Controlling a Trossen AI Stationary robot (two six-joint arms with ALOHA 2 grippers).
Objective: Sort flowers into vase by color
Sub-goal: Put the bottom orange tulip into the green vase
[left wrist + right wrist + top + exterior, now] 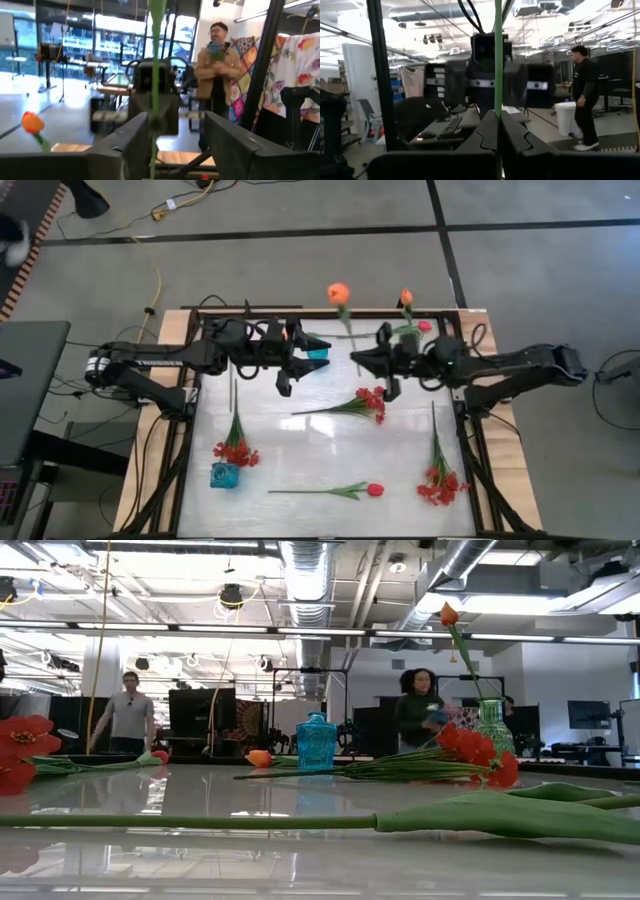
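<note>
- Two claws meet at one orange tulip [339, 293]: my right gripper [372, 364] pinches its stem [498, 75], my left gripper [296, 362] gapes just short of it.
- Letting go early risks dropping it short of the blue vase [316, 742].
- At least five flowers lie unsorted on the table [300, 450].

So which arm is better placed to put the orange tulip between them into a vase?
Right, probably. The right gripper is shut on the orange artificial tulip by its green stem, and the green glass vase holding another orange tulip stands beside that arm. The left gripper is open.
</note>
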